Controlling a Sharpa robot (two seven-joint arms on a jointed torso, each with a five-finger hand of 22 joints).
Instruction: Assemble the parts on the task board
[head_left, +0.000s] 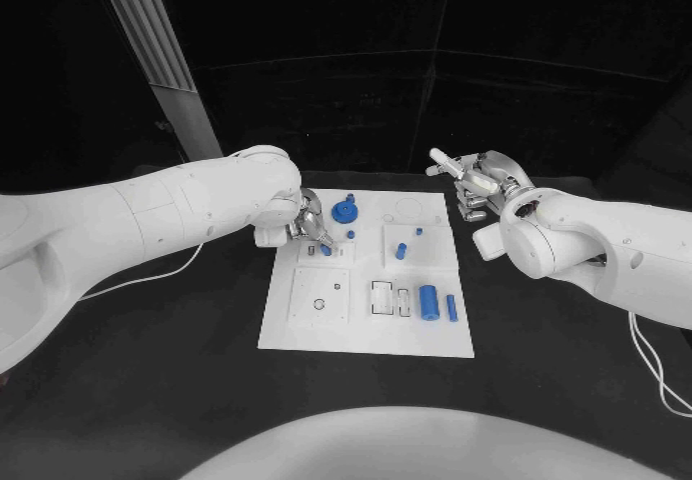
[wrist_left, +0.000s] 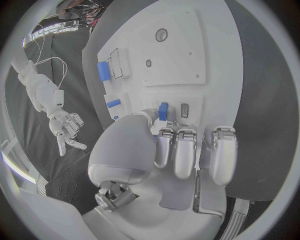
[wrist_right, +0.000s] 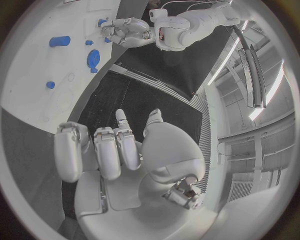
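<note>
The main risk we see is the small blue part (wrist_left: 162, 111) slipping or tilting out of the left hand (head_left: 306, 226), since it is pinched only at the fingertips (wrist_left: 164, 141) and looks narrow; a skewed part would likely jam at the edge of a slot rather than seat. We also judge that the hand hides the upper left area of the task board (head_left: 366, 340) from the head view, so alignment there has to rely on the left wrist view. That left hand sits low over the board, thumb and one finger closed on the part, the other fingers curled alongside. The right hand (head_left: 483, 187) hovers off the board's far right corner over the bench (head_left: 144, 380), fingers loosely spread and holding nothing. Elsewhere on the board lie a blue gear (head_left: 343, 211), a blue cylinder (head_left: 427, 297) and a thin blue peg (head_left: 451, 307), all untouched.
</note>
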